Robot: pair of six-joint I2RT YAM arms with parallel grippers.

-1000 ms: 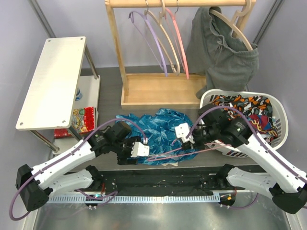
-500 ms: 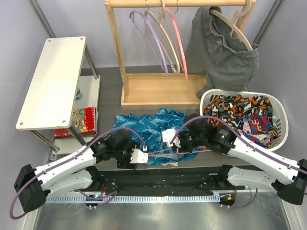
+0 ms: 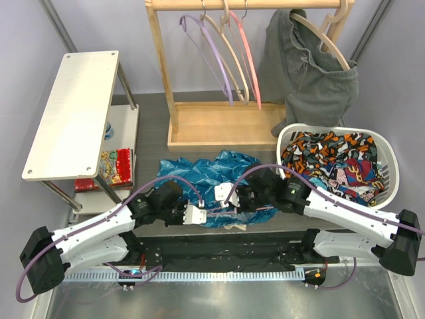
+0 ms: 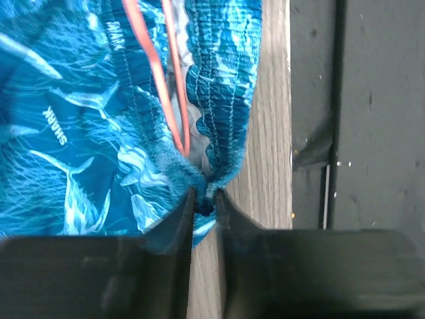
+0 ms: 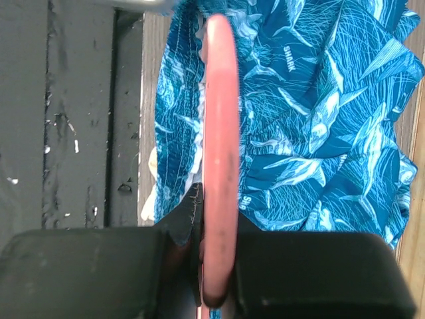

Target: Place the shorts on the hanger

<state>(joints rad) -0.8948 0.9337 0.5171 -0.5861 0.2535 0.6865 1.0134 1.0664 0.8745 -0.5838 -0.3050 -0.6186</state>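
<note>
The blue shorts with the teal print lie crumpled on the table between my two arms. My left gripper sits at their near edge, and the left wrist view shows its jaws shut on the gathered waistband. Two strands of the thin pink hanger run across the fabric just past that pinch. My right gripper is over the shorts' middle, shut on the pink hanger. The hanger bar points away from the jaws across the shorts. Its hook is hidden.
A wooden rack stands at the back with several hangers and a grey garment. At right is a white basket of patterned clothes. A white side shelf with a red packet under it stands at left.
My left gripper has gone from open to shut on the shorts' waistband. My right arm has carried the hanger leftward over the shorts, toward the left gripper.
</note>
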